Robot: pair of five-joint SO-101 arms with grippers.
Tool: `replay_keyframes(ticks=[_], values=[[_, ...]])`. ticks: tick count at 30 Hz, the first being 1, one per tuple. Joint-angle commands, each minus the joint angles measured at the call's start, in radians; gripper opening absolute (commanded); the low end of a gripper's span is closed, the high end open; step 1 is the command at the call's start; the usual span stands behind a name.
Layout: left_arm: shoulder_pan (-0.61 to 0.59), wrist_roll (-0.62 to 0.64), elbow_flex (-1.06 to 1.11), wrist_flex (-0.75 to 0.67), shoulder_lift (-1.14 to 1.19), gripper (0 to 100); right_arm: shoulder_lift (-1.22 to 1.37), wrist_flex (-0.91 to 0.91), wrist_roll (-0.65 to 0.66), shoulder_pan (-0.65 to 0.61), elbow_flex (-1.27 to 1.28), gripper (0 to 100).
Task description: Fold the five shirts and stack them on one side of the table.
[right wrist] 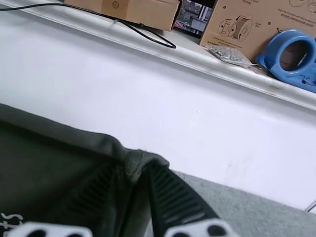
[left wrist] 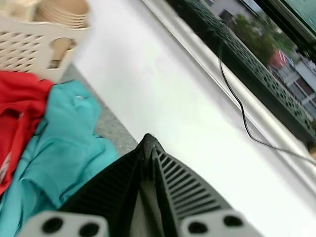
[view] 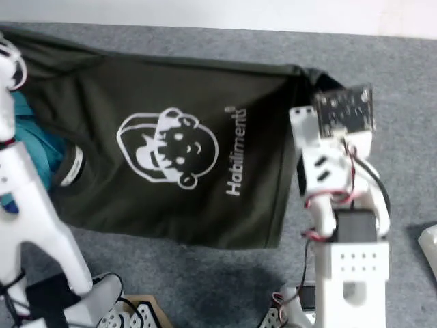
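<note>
Above the middle of the grey table (view: 389, 75) in the high view, the dark shirt (view: 171, 89) is held up with its print showing, its far edge running straight between the two arms. It is light, limp cloth that will sag and slide, so I judge the corners and hems best to pinch. The right gripper (view: 304, 76) sits at the far right corner, its arm stretched forward. The left arm (view: 31, 205) stands at the left edge beside a teal shirt (view: 31, 143). In the left wrist view, the left gripper (left wrist: 148, 143) has its fingers together, seemingly on dark cloth, with a red shirt (left wrist: 19, 113) nearby. In the right wrist view, the fingers are clamped on the bunched corner.
</note>
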Motion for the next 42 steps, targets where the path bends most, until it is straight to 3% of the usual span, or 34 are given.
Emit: replay_keyframes(ticks=[1, 9, 15, 23, 33, 42], values=[[0.05, -0.046, -0.008, -0.14, 0.068, 1, 0.147, -0.188, 0.005, 0.021, -0.019, 0.8], [0.12, -0.046, -0.177, -0.348, 0.329, 1, 0.43, -0.561, 0.005, 0.019, -0.061, 0.8], [0.131, -0.046, -0.292, -0.48, 0.567, 1, 0.69, -0.578, 0.005, 0.019, -0.265, 0.8], [0.197, -0.044, -0.529, -0.775, 0.891, 1, 1.102, -0.578, 0.005, 0.024, -0.69, 0.8], [0.252, -0.048, -0.935, -0.789, 1.152, 1, 1.465, -0.57, 0.005, 0.025, -1.161, 0.8], [0.28, -0.048, -1.159, -0.821, 1.376, 1, 1.606, -0.57, 0.005, 0.054, -1.27, 0.8]])
